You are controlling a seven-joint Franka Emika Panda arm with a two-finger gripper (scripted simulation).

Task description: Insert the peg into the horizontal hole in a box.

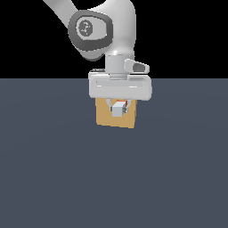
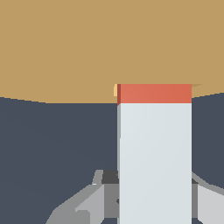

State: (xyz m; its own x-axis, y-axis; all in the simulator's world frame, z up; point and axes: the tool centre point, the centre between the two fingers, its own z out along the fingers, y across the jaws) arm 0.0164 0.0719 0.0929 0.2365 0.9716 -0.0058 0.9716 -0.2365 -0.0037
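The tan box [image 1: 107,116] stands on the dark floor, partly behind my gripper [image 1: 119,106]. My gripper is shut on the peg [image 1: 118,109], whose white-grey end faces the exterior camera with a sliver of orange-red beside it. In the wrist view the peg [image 2: 154,157] runs from my fingers [image 2: 87,203] toward the box [image 2: 87,48]; its orange-red part [image 2: 154,93] meets the box's face. The hole is hidden by the peg; only a light edge shows beside the orange-red part.
The dark grey floor [image 1: 53,178] spreads all around the box. The arm's white links [image 1: 111,26] rise above the gripper. Nothing else stands on the floor.
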